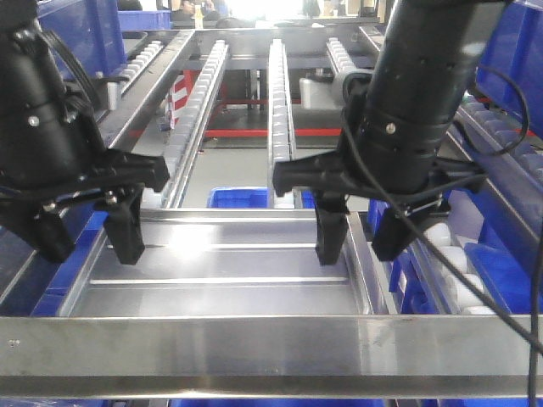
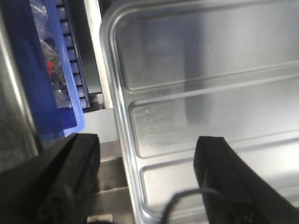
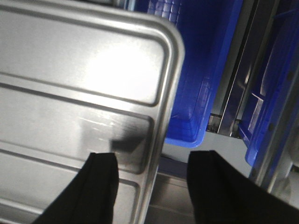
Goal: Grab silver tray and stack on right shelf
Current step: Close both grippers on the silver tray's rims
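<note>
Black left pincer (image 1: pixel 89 239) and right pincer (image 1: pixel 361 242) (both spread) astride silver tray (image 1: pixel 221 273) rims

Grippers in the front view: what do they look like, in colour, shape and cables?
Both are matte black. The left gripper and the right gripper each have two flat, blocky fingers under a thick cylindrical wrist. Thin black cables loop beside the right one.
</note>
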Motion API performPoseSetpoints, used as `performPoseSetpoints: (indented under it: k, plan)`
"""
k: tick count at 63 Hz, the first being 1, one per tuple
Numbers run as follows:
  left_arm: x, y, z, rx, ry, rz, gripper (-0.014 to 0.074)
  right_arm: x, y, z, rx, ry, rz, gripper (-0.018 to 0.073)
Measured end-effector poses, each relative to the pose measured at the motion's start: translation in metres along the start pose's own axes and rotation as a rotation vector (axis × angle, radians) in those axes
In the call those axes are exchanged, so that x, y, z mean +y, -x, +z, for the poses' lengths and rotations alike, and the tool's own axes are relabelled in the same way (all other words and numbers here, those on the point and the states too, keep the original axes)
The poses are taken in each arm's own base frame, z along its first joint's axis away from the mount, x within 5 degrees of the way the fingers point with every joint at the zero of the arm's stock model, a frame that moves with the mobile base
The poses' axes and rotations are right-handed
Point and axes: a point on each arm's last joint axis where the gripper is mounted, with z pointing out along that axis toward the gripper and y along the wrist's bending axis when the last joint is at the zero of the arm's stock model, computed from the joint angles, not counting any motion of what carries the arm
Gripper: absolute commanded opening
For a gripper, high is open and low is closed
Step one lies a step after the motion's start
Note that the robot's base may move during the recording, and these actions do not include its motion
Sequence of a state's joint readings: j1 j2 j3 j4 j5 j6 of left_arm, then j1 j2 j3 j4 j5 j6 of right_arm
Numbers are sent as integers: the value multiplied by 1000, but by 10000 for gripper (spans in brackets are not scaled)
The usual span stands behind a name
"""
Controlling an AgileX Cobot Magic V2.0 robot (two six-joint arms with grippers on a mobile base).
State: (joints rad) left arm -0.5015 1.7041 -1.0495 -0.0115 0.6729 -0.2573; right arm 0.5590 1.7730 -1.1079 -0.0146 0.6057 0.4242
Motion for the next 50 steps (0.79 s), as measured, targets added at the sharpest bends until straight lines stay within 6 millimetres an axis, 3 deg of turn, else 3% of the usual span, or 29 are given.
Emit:
performPoseSetpoints:
  k: [13, 25, 32, 43, 48, 50]
  plan:
    - [0, 1, 13, 10, 5, -21, 337, 0, 0, 9, 5, -2, 0, 445]
    - [0, 1, 13, 8, 5, -23, 316, 0, 0, 12, 10, -3, 2, 439]
    - [0, 1, 13, 8, 5, -23, 209, 0, 0, 12, 10, -3, 1, 333]
    - [1, 1, 13, 11, 11, -17, -20, 1, 0, 12, 15, 2, 17, 48]
    - [2, 1, 12, 13, 20, -12, -109, -1, 0, 12, 22, -2, 29, 61]
    - [2, 1, 12, 14, 24, -6, -97, 0, 0, 12, 24, -3, 31, 55]
